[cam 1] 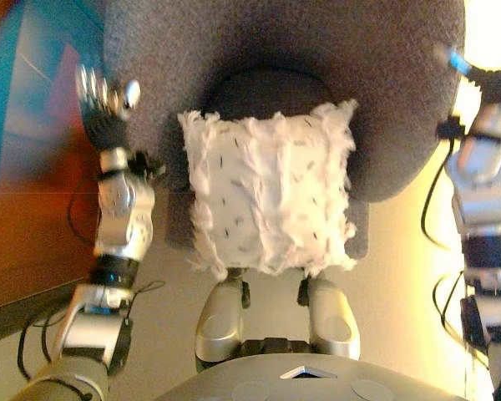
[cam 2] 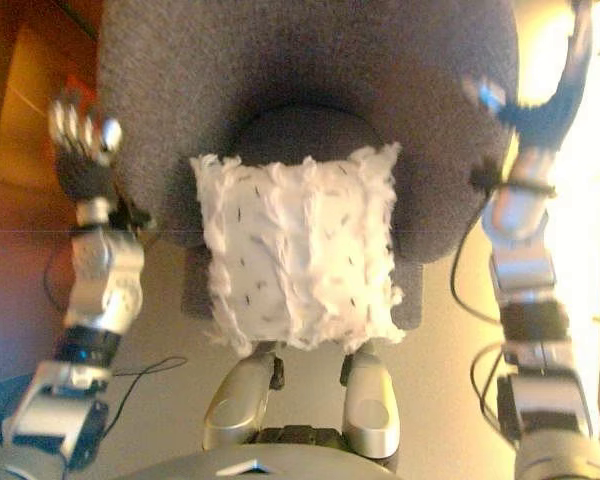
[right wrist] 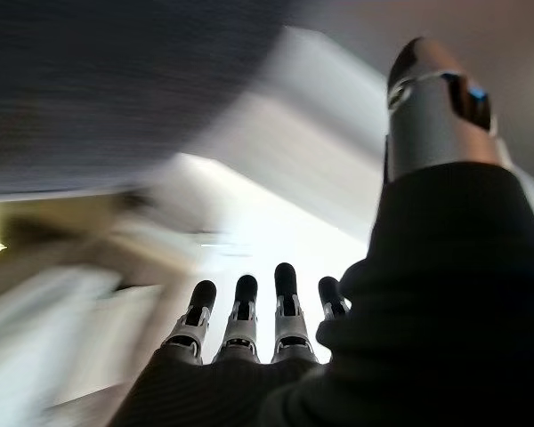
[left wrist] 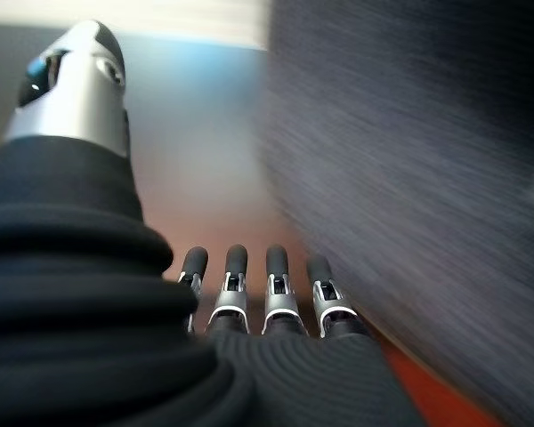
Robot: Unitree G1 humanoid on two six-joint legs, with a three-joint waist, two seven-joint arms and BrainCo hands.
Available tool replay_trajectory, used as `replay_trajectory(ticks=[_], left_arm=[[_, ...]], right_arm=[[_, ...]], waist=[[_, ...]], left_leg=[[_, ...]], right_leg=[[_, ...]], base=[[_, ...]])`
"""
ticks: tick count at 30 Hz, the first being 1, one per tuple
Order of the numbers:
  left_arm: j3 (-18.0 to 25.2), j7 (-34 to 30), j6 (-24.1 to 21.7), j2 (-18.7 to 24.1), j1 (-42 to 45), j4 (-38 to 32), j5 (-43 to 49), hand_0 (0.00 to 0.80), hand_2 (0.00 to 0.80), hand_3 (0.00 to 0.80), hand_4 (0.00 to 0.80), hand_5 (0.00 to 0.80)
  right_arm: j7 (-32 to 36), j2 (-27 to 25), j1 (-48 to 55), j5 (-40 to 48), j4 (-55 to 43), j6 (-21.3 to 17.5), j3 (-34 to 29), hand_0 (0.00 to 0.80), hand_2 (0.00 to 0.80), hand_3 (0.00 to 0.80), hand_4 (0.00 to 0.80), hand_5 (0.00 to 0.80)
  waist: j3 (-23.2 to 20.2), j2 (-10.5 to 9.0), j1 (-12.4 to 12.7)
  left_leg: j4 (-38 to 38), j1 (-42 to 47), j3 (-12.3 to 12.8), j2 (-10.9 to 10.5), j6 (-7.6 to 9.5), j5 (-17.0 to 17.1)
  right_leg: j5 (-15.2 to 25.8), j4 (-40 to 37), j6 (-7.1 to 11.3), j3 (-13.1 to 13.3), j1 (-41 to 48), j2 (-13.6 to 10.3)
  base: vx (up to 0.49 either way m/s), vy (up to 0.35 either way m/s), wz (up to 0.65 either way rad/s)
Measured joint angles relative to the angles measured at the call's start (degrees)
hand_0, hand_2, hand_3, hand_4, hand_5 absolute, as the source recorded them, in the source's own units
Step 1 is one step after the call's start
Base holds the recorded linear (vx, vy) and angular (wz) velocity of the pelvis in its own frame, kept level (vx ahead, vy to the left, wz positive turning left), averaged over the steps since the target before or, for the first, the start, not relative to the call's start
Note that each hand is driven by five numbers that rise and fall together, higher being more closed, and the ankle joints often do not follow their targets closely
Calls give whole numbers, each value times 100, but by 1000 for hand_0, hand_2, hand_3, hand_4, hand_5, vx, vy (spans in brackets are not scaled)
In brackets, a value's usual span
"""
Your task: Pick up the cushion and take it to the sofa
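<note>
Both head views look steeply down, sharing the shaggy white square cushion (cam 1: 269,194) on the rounded grey fabric chair (cam 1: 384,100). Each wrist view looks along its own hand from very close, beside that chair.

White cushion (cam 2: 298,250) lies on grey chair (cam 2: 310,90), hands apart

Much of the grey chair is out of sight

The white cushion (cam 1: 270,194) covers most of the grey chair (cam 1: 376,100) seat, and the chair's back runs off the top edge in both eye views. The right hand (cam 2: 555,95) is washed out by bright light in the head views and cut by the edge, so its fingers only read clearly at the wrist. Both wrist views smear the chair fabric and floor into streaks; what lies past the left hand (cam 1: 107,93) cannot be made out
</note>
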Motion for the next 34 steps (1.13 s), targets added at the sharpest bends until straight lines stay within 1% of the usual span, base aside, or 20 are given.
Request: replay_trajectory(ticks=[1, 3, 4, 6, 8, 9, 11, 13, 14, 18, 21, 24, 25, 26, 27, 29, 31, 34], left_arm=[[112, -35, 44, -87, 299, 209, -9, 0, 0, 0, 0, 0], [331, -74, 204, -198, 757, 566, -109, 0, 0, 0, 0, 0], [497, -102, 250, -250, 893, 746, -175, 0, 0, 0, 0, 0], [754, -128, 367, -314, 971, 1155, -264, 0, 0, 0, 0, 0], [865, -180, 518, -309, 1176, 1351, -287, 0, 0, 0, 0, 0], [899, -275, 629, -312, 1177, 1570, -301, 0, 0, 0, 0, 0], [957, -520, 1001, -346, 1263, 2080, -412, 0, 0, 0, 0, 0], [953, -711, 1409, -435, 1485, 2419, -416, 0, 0, 0, 0, 0], [950, -861, 1577, -489, 1603, 2650, -436, 0, 0, 0, 0, 0], [944, -1230, 2267, -743, 1862, 3897, -416, 0, 0, 0, 0, 0], [896, -1396, 2492, -795, 1894, 4776, -377, 0, 0, 0, 0, 0], [884, -1451, 2481, -829, 1882, 5610, -149, 0, 0, 0, 0, 0], [854, -1438, 2482, -836, 1888, 5780, -136, 0, 0, 0, 0, 0], [846, -1430, 2489, -853, 1899, 5840, -95, 0, 0, 0, 0, 0], [846, -1419, 2505, -882, 1891, 5904, 25, 0, 0, 0, 0, 0], [822, -1404, 2647, -976, 1886, 5990, 205, 0, 0, 0, 0, 0], [713, -1417, 2756, -1082, 1886, 6092, 384, 0, 0, 0, 0, 0], [545, -1416, 2866, -1172, 1841, 6173, 478, 0, 0, 0, 0, 0]], right_arm=[[45, 157, 329, 60, 194, 25, -132, 0, 0, 0, 0, 0], [169, 258, 917, 332, 574, 85, -222, 0, 0, 0, 0, 0], [210, 395, 1136, 342, 694, 114, -341, 0, 0, 0, 0, 0], [359, 502, 1421, 486, 921, 137, -354, 0, 0, 0, 0, 0], [579, 683, 1659, 705, 1154, 141, -350, 0, 0, 0, 0, 0], [695, 760, 1689, 756, 1431, 139, -340, 0, 0, 0, 0, 0], [901, 946, 1783, 860, 1981, 171, -254, 0, 0, 0, 0, 0], [1097, 1155, 1993, 1075, 2374, 224, -132, 0, 0, 0, 0, 0], [1174, 1226, 2040, 1116, 2741, 211, -41, 0, 0, 0, 0, 0], [1588, 1463, 2246, 1193, 3988, 452, 17, 0, 0, 0, 0, 0], [1879, 1630, 2236, 1170, 4903, 623, 201, 0, 0, 0, 0, 0], [2100, 1836, 2232, 1143, 5652, 838, 373, 0, 0, 0, 0, 0], [2165, 1904, 2227, 1115, 5877, 910, 437, 0, 0, 0, 0, 0], [2217, 1986, 2244, 1111, 6014, 1002, 472, 0, 0, 0, 0, 0], [2254, 2049, 2242, 1102, 6145, 1096, 542, 0, 0, 0, 0, 0], [2334, 2161, 2266, 1085, 6330, 1353, 666, 0, 0, 0, 0, 0], [2353, 2201, 2254, 1113, 6376, 1563, 716, 0, 0, 0, 0, 0], [2372, 2202, 2196, 1109, 6370, 1724, 856, 0, 0, 0, 0, 0]], waist=[[-3, -2, -1], [-81, -6, -11], [-133, -17, -11], [-179, -40, -11], [-425, -100, -8], [-505, -132, -1], [-748, -213, 4], [-1012, -292, 8], [-1101, -327, 15], [-1450, -366, 15], [-1594, -355, 21], [-1807, -297, 32], [-1866, -314, 39], [-1911, -266, 59], [-1912, -271, 123], [-1993, -271, 145], [-2031, -278, 145], [-2120, -340, 151]], left_leg=[[0, 55, 1, 1, 2, -18], [0, 83, 17, 4, 1, -45], [-1, 97, 18, 10, -3, -47], [-5, 273, 26, 24, -12, -92], [-9, 336, 32, 43, -22, -146], [-12, 418, 29, 50, -26, -158], [-29, 561, 27, 71, -39, -205], [-36, 636, 11, 89, -43, -241], [-39, 689, 8, 98, -46, -257], [-41, 804, -8, 104, -48, -311], [-42, 937, -10, 120, -56, -330], [-45, 999, -9, 138, -68, -360], [-45, 1002, -8, 146, -68, -360], [-45, 1042, -7, 154, -69, -359], [-44, 1087, -8, 160, -69, -359], [-46, 1127, -7, 167, -70, -361], [-47, 1193, -11, 170, -72, -362], [-48, 1189, -11, 184, -71, -362]], right_leg=[[-20, -1, 6, -3, 63, -1], [-40, -2, 11, -1, 81, -17], [-41, -3, 10, -1, 96, -13], [-93, -5, 39, -2, 270, -4], [-124, -6, 32, -11, 331, 9], [-147, -7, 32, -19, 417, 18], [-193, -8, 24, -38, 561, 33], [-248, -12, 6, -62, 648, 49], [-259, -23, 15, -69, 699, 56], [-343, -28, 15, -99, 855, 57], [-378, -34, -9, -122, 970, 71], [-408, -35, -16, -124, 1063, 85], [-411, -35, -22, -124, 1066, 93], [-413, -34, -24, -124, 1088, 101], [-413, -35, -25, -124, 1132, 106], [-416, -34, -29, -125, 1166, 111], [-416, -34, -30, -125, 1245, 112], [-418, -32, -33, -134, 1244, 121]], base=[[51, 9, -3], [67, 8, -2], [77, -3, -1], [82, -23, -2], [82, -39, -1], [64, -36, 1], [68, -41, 2], [62, -46, 4], [45, -33, 4], [38, -18, 4], [39, -20, 2], [14, -20, 0], [-9, -35, -1], [-20, -36, -2], [-30, -33, -2], [-34, -30, 0], [-50, -18, 0], [-58, -10, 1]])
